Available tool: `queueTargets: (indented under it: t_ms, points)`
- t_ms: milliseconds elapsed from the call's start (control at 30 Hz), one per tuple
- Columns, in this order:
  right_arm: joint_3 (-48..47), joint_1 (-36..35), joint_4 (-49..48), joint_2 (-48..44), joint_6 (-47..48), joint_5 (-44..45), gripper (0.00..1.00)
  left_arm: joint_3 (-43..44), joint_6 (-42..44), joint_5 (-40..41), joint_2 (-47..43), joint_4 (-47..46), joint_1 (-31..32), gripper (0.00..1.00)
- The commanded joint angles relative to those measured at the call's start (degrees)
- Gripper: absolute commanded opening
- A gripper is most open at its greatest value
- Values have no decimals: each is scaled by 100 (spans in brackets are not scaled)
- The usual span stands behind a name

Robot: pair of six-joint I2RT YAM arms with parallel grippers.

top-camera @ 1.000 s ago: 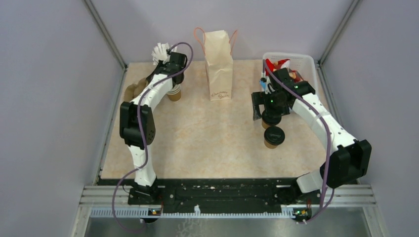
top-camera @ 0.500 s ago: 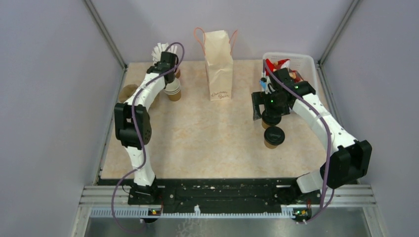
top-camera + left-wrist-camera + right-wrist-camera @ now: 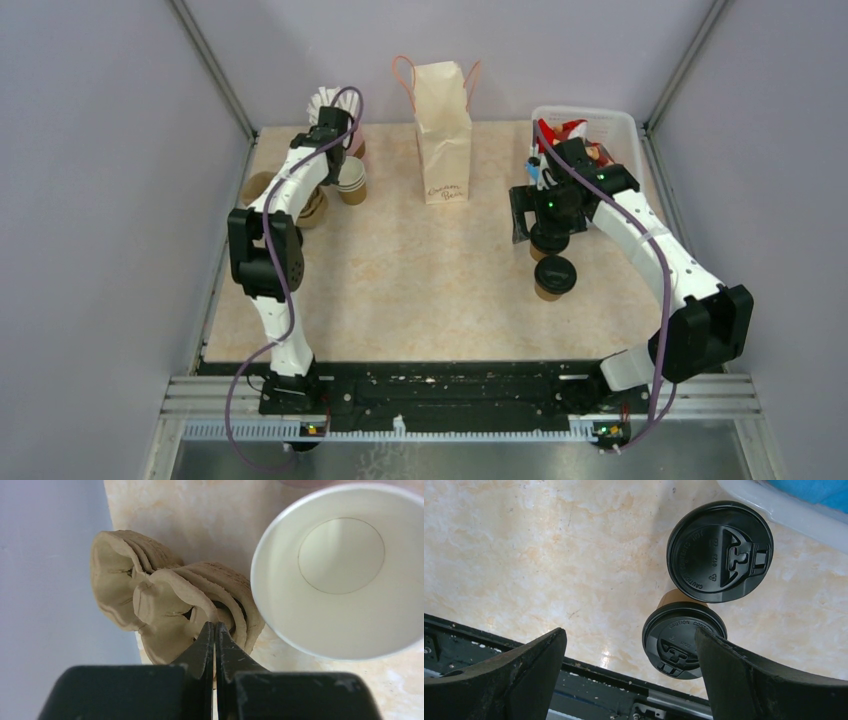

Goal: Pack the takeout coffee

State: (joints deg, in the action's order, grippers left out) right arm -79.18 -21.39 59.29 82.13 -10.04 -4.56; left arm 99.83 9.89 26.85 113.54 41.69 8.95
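Your right gripper [image 3: 630, 635] hangs spread wide over the table. In its wrist view the lower lidded cup [image 3: 684, 640] sits right of centre, just inside the right finger, and the upper lidded cup [image 3: 720, 551] overlaps it toward the upper right beside the white tub [image 3: 774, 512]. From overhead, that gripper hides most of the upper lidded cup, so you cannot tell whether the cups touch; your left gripper [image 3: 215, 628] is pinched closed on nothing at the overhead frame's upper left, well apart from both.
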Motion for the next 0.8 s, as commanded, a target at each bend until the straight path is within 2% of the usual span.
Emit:
queueTargets:
  t_ms: [0,67,167,400,500,600,667,767]
  points:
    - [-48,-79,-130,-204,68,13,99,142,-322,-318,-148,174,3,3]
    - [-46,-81,-136,-195,67,-2,99,104,-540,-521,-226,336,-19,12]
    - [-33,-83,-152,-192,63,-32,99,-67,-886,-764,-481,312,-89,32]
    - [-1,-143,-146,-218,55,-47,99,107,-1964,-1221,-980,584,-464,40]
    - [19,-162,-154,-235,54,-70,99,-27,-3009,-1709,-1156,1034,-1149,47]
    - [46,-176,-163,-246,55,-80,99,-530,-3828,-2093,-1446,1104,-1805,49]
    - [78,-204,-184,-266,55,-65,99,-819,-4148,-2384,-1582,996,-2239,53]
    - [139,-212,-215,-313,64,-17,99,-1057,-4301,-3140,-1550,809,-2659,51]
